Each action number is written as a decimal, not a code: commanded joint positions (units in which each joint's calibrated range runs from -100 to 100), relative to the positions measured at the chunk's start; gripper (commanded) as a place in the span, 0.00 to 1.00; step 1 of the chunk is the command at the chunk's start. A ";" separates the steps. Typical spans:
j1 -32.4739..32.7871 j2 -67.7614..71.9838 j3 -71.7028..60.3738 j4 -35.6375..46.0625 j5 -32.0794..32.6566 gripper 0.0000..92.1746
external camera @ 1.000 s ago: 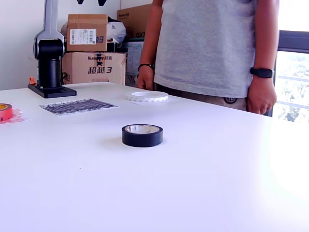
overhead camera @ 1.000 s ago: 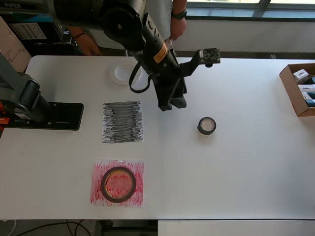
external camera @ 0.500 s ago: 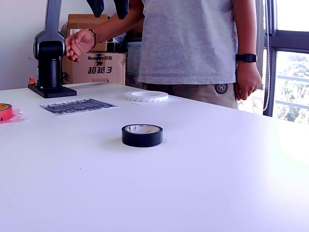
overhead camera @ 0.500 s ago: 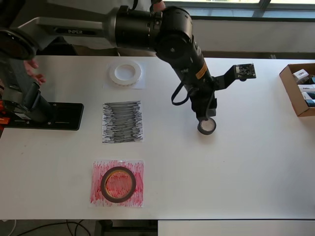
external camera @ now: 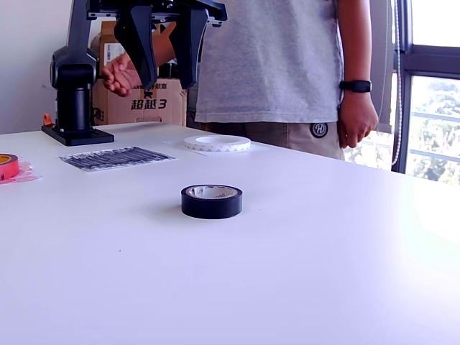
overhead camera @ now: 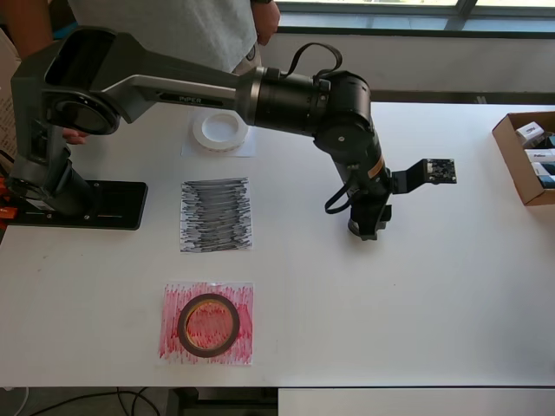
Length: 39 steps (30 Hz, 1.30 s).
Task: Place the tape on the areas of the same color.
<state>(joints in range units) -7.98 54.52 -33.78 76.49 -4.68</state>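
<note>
- A white surface (overhead camera: 434, 303) fills the overhead view, with a window behind, cardboard boxes at the back, and a person in a grey shirt (external camera: 280, 65) standing at its far edge.
- The fingers (external camera: 164, 72) hang spread apart and empty in the exterior view, well above the surface; neither one touches anything.
- Under them lies the small black tape roll (external camera: 211, 201), flat on the surface and apart from every patch. In the overhead view the wrist hides most of it.
- Further out, in the overhead view, the black scribbled patch (overhead camera: 216, 214) lies bare to the left of the roll, and the red roll (overhead camera: 208, 325) already sits on the red patch (overhead camera: 173, 303) below it.
- The white ring (overhead camera: 219, 130) rests on a pale sheet near the far edge.
- The step in hand looks like the approach to the black roll. Next the fingers should drop straight down to straddle its wall, close, then carry it left to the black patch.
</note>
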 commanded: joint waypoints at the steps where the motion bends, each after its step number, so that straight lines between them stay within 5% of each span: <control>1: 0.18 -0.27 0.75 -0.17 0.02 0.52; 39: 0.90 11.52 0.21 -3.39 3.54 0.52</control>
<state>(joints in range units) -7.19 65.37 -33.91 72.93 -1.18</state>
